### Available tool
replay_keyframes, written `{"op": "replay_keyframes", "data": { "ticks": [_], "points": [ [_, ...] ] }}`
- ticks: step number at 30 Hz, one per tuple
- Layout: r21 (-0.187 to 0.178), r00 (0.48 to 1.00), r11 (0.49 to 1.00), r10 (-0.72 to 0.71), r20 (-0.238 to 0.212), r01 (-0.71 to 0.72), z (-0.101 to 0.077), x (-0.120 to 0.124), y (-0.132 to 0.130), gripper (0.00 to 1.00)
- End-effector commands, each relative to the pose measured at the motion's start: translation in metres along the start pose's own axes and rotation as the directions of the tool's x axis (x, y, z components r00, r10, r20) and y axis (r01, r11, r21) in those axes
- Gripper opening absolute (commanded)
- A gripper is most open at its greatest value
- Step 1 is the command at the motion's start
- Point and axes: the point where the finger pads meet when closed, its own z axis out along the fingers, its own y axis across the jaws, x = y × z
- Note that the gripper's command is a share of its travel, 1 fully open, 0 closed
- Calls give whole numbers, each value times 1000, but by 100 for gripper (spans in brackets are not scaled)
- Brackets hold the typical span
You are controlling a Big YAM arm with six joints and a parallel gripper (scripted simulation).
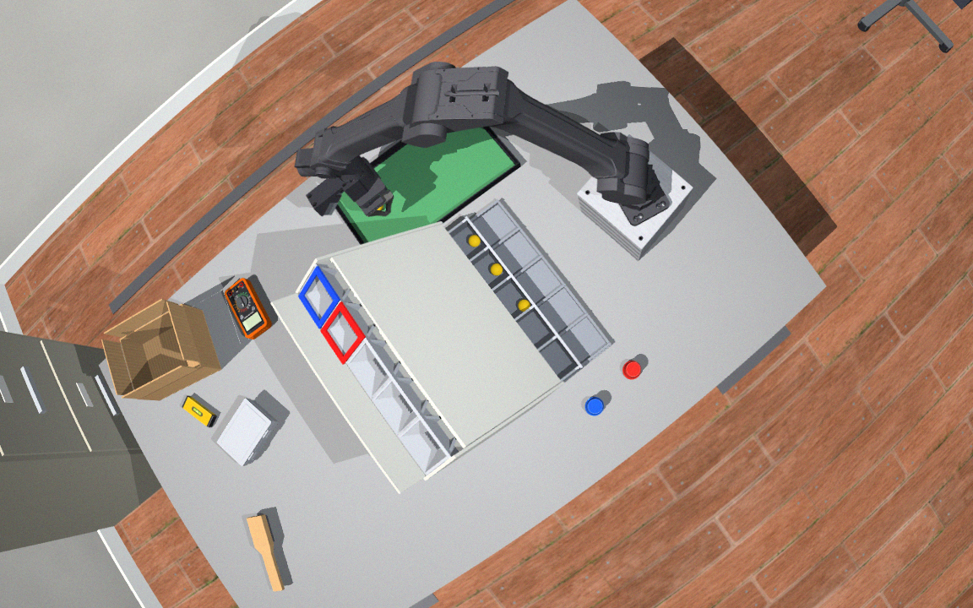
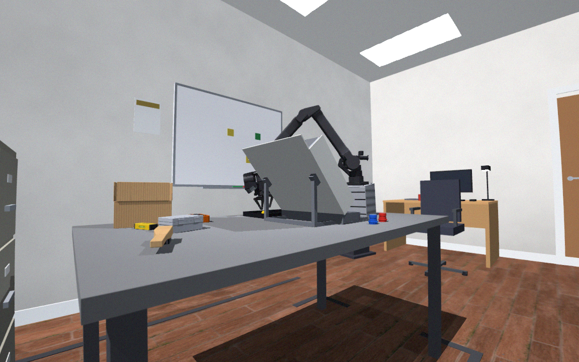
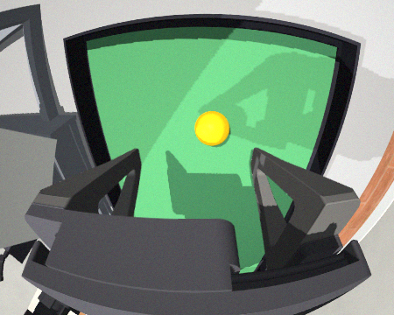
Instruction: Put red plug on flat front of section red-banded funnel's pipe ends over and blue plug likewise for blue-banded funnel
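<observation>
My gripper [image 1: 369, 198] [image 2: 262, 204] [image 3: 196, 156] is open and empty, hanging close above the green marble tray [image 1: 459, 173] [image 3: 131, 87]. One yellow marble [image 3: 212, 128] lies on the tray just ahead of the fingertips. The blue-banded funnel [image 1: 306, 284] and the red-banded funnel [image 1: 330, 318] sit side by side at the top of the sloped grey cover [image 1: 429, 317] [image 2: 291, 175]. Three sections at the cover's low end each hold a yellow marble [image 1: 474, 240] [image 1: 496, 268] [image 1: 523, 304]. The red plug [image 1: 631, 369] [image 2: 382, 216] and the blue plug [image 1: 595, 405] [image 2: 373, 218] stand on the table beside the sections.
The arm's base [image 1: 633, 208] stands behind the sections. On the table's other end are a cardboard box [image 1: 157, 347], a multimeter [image 1: 248, 306], a yellow level [image 1: 198, 408], a white case [image 1: 244, 431] and a wooden block [image 1: 267, 551]. A filing cabinet [image 1: 21, 408] stands beside the table.
</observation>
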Motion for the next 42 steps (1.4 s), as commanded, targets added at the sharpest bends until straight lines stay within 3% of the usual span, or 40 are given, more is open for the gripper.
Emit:
{"op": "replay_keyframes", "data": {
  "ticks": [1,23,42],
  "points": [
    [23,1000,1000,-8,26,8,-11,-23,-8,80],
    [23,1000,1000,-8,25,7,-12,-27,-10,80],
    [22,1000,1000,-9,25,8,16,-13,-13,80]
  ]
}}
